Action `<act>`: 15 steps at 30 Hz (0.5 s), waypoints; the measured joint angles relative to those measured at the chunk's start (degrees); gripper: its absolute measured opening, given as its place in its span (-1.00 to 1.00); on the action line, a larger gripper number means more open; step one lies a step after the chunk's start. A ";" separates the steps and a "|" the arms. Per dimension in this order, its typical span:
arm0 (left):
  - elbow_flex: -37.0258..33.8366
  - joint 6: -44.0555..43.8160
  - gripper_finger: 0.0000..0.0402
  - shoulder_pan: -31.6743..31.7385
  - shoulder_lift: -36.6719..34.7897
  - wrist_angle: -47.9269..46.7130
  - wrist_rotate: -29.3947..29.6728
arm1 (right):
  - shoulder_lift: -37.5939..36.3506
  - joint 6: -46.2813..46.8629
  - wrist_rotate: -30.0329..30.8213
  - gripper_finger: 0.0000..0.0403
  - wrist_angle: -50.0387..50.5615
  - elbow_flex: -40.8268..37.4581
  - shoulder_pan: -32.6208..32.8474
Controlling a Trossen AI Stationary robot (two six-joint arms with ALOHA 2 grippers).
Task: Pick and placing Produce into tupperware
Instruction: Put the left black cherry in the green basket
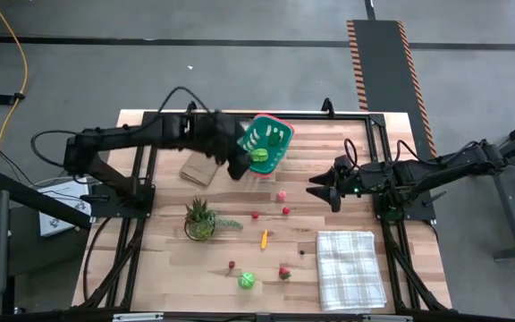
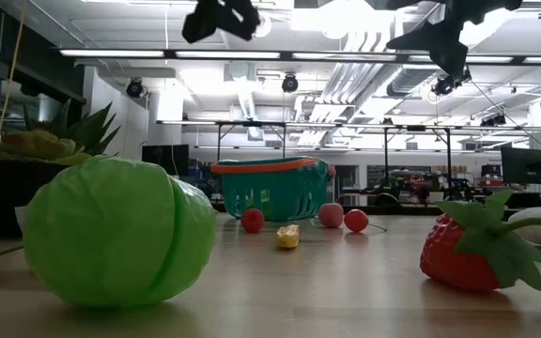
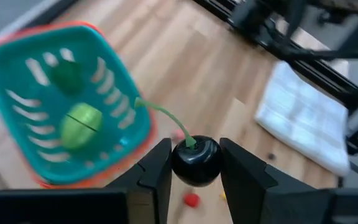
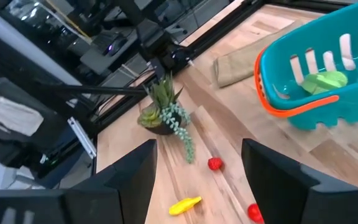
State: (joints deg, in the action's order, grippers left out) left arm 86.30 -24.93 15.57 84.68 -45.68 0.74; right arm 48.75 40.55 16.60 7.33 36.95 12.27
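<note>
The tupperware (image 1: 275,122) is a teal basket with an orange rim, far centre on the table, with green produce (image 3: 79,122) lying in it. My left gripper (image 3: 196,165) hangs in the air just beside the basket's left near corner (image 1: 240,167), shut on a dark cherry (image 3: 196,163) with a green stem. My right gripper (image 1: 316,186) waits open to the right of the basket, with nothing between its fingers (image 4: 197,180). More produce lies loose on the wood: a pink piece (image 1: 282,194), red pieces (image 1: 285,210), a yellow-orange piece (image 1: 264,238), a green ball (image 1: 247,281) and a strawberry (image 1: 284,272). My left gripper pinches the cherry's round body (image 3: 180,163) between its two fingers, one on each side. The fingers slant down from the table's left. The cherry is lifted clear of the table, and its stem (image 3: 160,112) curves out ahead of the fingers toward the basket.
A spiky potted plant (image 1: 200,219) stands left of centre. A brown paper bag (image 1: 198,168) lies left of the basket, under my left arm. A checked cloth (image 1: 351,268) covers the near right. Bare wood lies between the basket and the loose pieces.
</note>
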 joint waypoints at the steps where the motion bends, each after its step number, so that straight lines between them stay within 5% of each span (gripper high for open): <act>1: 0.00 1.06 -0.49 1.63 0.00 0.20 -0.78 | 0.00 0.58 0.45 0.12 0.03 0.00 0.00; 8: 0.00 7.61 -0.39 11.60 0.45 3.69 -9.11 | 0.00 3.04 3.28 0.12 0.08 0.00 0.00; 15: 0.02 13.18 -0.50 18.93 2.61 5.67 -14.88 | 0.00 3.92 7.37 0.12 0.13 0.00 -0.08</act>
State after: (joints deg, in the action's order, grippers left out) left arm 86.32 -11.75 34.50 87.29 -40.01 -14.13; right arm 48.75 44.47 23.97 7.46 36.95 12.20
